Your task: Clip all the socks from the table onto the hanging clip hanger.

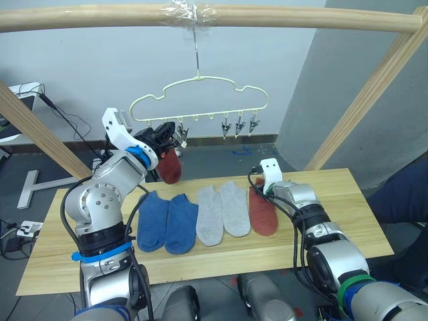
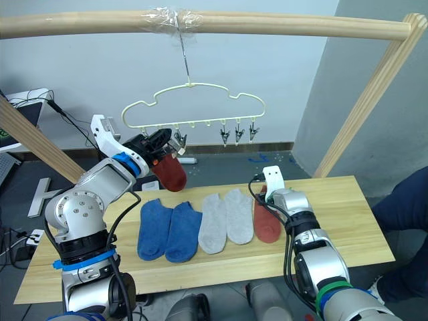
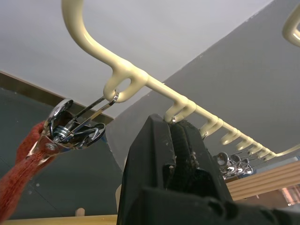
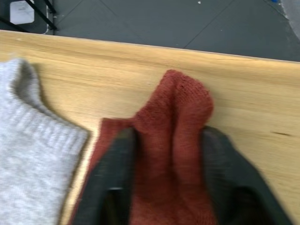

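Note:
The pale-yellow clip hanger point(image 1: 200, 83) hangs from the top pole. One rust red sock point(image 1: 171, 167) dangles from a clip point(image 3: 75, 126) at the hanger's left end. My left gripper point(image 1: 162, 134) is raised right beside that clip, fingers point(image 3: 178, 145) shut together under the neighbouring hook. On the table point(image 1: 334, 214) lie two blue socks point(image 1: 153, 221), two light grey socks point(image 1: 210, 215) and a second rust red sock point(image 1: 263, 212) in a row. My right gripper point(image 1: 259, 189) is at that sock's far end, closing on a raised fold of it point(image 4: 171, 122).
Three bare clips point(image 1: 238, 126) hang at the hanger's right end. Slanted wooden frame poles point(image 1: 361, 100) rise at both sides of the table. A person in blue point(image 1: 408, 194) is at the right edge. Cables and a power strip point(image 1: 20, 231) lie on the floor at left.

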Robot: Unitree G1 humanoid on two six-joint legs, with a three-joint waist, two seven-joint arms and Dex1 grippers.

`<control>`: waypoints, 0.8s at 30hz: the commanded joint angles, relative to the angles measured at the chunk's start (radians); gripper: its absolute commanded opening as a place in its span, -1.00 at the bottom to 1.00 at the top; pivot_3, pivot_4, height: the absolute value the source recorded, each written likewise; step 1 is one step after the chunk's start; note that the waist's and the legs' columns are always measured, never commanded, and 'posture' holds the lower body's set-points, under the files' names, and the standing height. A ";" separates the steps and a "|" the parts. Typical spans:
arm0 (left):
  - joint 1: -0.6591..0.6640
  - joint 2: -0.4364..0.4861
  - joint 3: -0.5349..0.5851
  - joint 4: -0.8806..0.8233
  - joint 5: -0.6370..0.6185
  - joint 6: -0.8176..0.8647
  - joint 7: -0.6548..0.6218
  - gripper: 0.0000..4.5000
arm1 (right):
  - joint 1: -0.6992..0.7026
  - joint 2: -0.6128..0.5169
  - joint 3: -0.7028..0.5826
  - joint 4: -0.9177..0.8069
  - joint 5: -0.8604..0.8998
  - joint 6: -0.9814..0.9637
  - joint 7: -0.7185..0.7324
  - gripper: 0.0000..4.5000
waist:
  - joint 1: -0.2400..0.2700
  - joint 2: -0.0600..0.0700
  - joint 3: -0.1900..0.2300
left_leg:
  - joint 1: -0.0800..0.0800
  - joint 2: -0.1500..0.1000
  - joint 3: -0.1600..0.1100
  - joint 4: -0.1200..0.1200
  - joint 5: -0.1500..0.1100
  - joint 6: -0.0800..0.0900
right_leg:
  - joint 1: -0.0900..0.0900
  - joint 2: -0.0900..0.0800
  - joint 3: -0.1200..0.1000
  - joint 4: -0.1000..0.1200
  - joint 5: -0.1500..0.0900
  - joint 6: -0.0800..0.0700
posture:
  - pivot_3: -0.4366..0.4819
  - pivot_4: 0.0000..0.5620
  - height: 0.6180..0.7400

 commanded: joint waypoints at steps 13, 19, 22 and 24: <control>-0.018 0.014 0.038 -0.039 -0.105 0.035 0.007 -1.00 | 0.132 -0.108 0.165 -0.568 0.056 0.153 0.306 -0.98 | 0.004 0.002 0.001 | 0.000 0.000 0.000 -0.001 0.000 0.000 | 0.000 0.000 0.000 -0.002 0.000 0.000 | -0.66 -0.23 1.00; -0.023 0.022 0.048 -0.027 -0.128 0.043 0.014 -1.00 | 0.165 -0.161 0.184 -0.922 0.195 0.203 0.471 -0.98 | 0.001 0.001 0.001 | 0.000 0.000 -0.001 -0.001 0.000 0.000 | 0.000 0.001 -0.001 -0.001 0.000 0.000 | -0.69 -0.21 1.00; -0.030 0.022 0.053 -0.016 -0.141 0.041 0.021 -1.00 | 0.138 -0.139 0.185 -0.961 0.236 0.219 0.488 -0.98 | 0.000 0.001 0.001 | 0.000 0.000 -0.001 -0.001 0.000 0.000 | 0.000 0.001 -0.001 -0.001 0.000 0.000 | -0.69 -0.22 1.00; -0.034 0.021 0.056 -0.012 -0.147 0.040 0.026 -1.00 | 0.115 -0.115 0.191 -0.952 0.246 0.206 0.488 -0.98 | 0.000 0.002 0.001 | 0.000 0.000 -0.001 -0.001 0.000 0.000 | 0.000 0.001 0.000 -0.002 0.000 0.000 | -0.68 -0.23 1.00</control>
